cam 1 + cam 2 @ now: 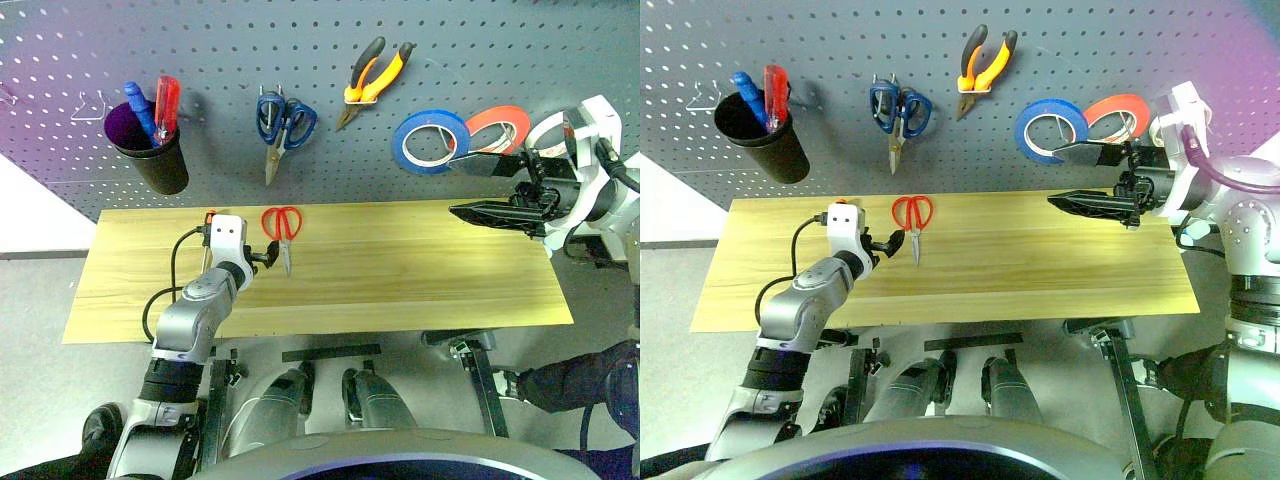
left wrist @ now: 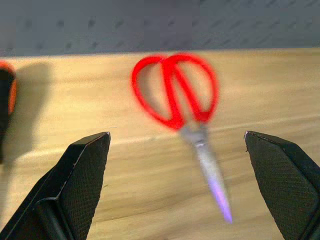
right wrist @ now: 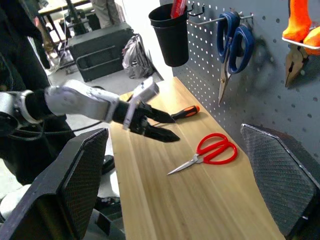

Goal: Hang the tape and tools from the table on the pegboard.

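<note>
On the table [image 1: 420, 270], near its back edge, the red scissors [image 1: 283, 232] lie flat with the handles toward the pegboard [image 1: 300, 60] and the blades pointing at the robot, so the loops can be reached from the front. Just beside them on the robot's left lies the screwdriver [image 3: 182, 113], its orange-and-black handle also close to the board. The left gripper [image 1: 268, 257] sits low over the wood with its two fingers spread wide and empty; in the left wrist view the scissors lie between the fingers [image 2: 82, 175], which suggests it is lined up to take them next. The right gripper [image 1: 1080, 178] hangs above the table's right end, pointing sideways along the board, jaws released and holding nothing, probably parked clear of the left arm's work. Already on hooks are the pliers [image 1: 372, 80], and the tape [image 1: 545, 135] appears to hang at the far right, partly hidden behind the right arm. So two tools look left to hang
</note>
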